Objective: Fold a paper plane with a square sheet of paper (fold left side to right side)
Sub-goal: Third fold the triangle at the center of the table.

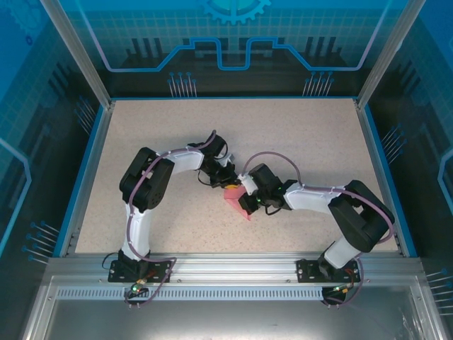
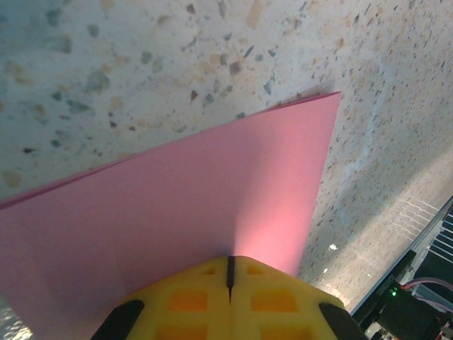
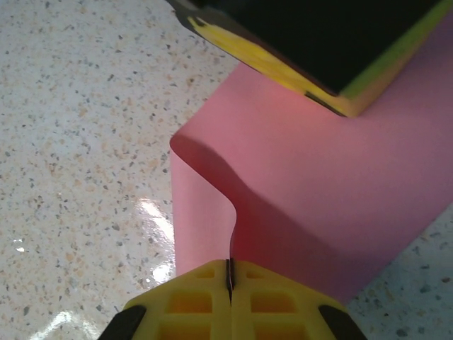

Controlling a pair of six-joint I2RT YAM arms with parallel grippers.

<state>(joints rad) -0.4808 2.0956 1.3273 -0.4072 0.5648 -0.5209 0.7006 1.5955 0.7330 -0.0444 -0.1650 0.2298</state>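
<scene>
Fold underway: left gripper (image 2: 230,265) pressing shut on top of square sheet of paper (image 2: 177,205), anchoring it. The right gripper (image 3: 228,268) is pinching one edge and curling it over. Paper sitting at middle of speckled table (image 1: 304,142), partly raised.

Crowded at mid-table: the left gripper (image 1: 228,177) and right gripper (image 1: 248,190) are both on the square sheet of paper (image 1: 238,202), just beside each other, leaving no passage between them. The left arm's elbow (image 1: 145,180) and right arm's elbow (image 1: 362,212) block the flanks. Behind them the speckled table (image 1: 297,127) lies bare up to the blue rim (image 1: 233,99) and the slanting metal posts (image 1: 78,49).
</scene>
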